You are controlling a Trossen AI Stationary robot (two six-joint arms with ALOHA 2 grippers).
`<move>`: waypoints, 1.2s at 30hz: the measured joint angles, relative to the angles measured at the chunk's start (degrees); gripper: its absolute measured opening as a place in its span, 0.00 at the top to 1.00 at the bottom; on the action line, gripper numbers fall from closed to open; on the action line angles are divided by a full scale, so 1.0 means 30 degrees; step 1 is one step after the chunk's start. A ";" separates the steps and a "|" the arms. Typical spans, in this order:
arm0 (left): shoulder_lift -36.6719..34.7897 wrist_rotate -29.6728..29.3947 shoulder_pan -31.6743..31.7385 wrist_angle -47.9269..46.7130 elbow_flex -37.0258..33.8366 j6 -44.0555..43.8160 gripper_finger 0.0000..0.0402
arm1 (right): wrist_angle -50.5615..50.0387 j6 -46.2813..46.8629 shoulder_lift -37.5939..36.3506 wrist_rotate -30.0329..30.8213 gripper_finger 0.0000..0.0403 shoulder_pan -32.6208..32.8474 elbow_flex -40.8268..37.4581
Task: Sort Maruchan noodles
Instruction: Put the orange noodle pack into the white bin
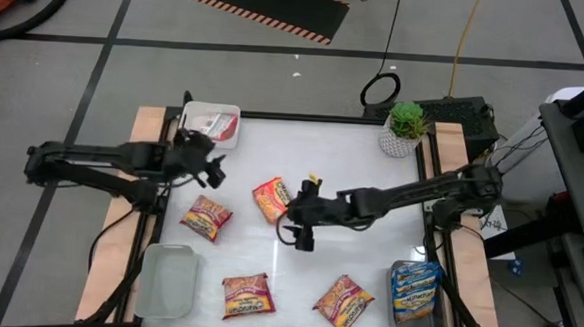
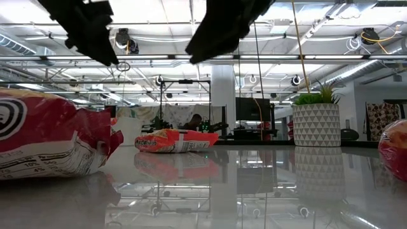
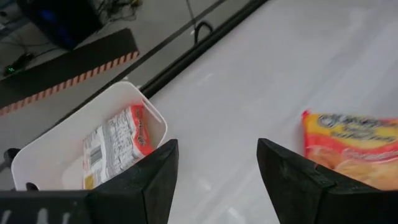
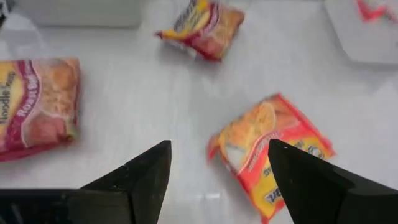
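Several Maruchan packets lie flat on the white table: an orange-red one (image 1: 271,198) (image 4: 273,146) and dark red ones (image 1: 206,217) (image 1: 248,294) (image 4: 34,106). One red packet (image 3: 115,146) sits in the white bin (image 1: 214,124) at the far left corner. Blue packets (image 1: 414,290) fill the clear bin at the near right. My left gripper (image 1: 210,167) (image 3: 217,149) hovers open beside the white bin. My right gripper (image 1: 299,229) (image 4: 217,152) hovers open over mid-table, just right of the orange-red packet.
An empty clear bin (image 1: 169,282) stands at the near left corner. A potted plant (image 1: 404,127) (image 2: 316,124) stands at the far right corner. Bare table lies between the plant and the right arm, and along the far edge.
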 joint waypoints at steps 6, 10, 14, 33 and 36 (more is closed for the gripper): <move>-0.2151 0.0152 -0.0851 -0.0085 0.0007 -0.0601 0.44 | -0.1006 0.0525 0.1104 0.0013 0.35 -0.0515 0.0000; -0.2804 0.0381 -0.1398 -0.0047 0.0015 -0.0780 0.44 | -0.1833 0.0528 0.1530 0.0006 0.35 -0.0722 0.0000; -0.2883 0.0430 -0.1715 0.0129 0.0015 -0.1040 0.44 | -0.2071 0.0875 0.2127 -0.0066 0.35 -0.0877 0.0000; -0.2830 0.0933 -0.1797 0.1555 0.0015 -0.0454 0.44 | -0.2992 0.0851 0.3907 0.0523 0.35 -0.1954 -0.0007; -0.2830 0.0932 -0.1789 0.1559 0.0015 -0.0461 0.44 | -0.2981 0.0817 0.3937 0.0524 0.35 -0.2042 -0.0022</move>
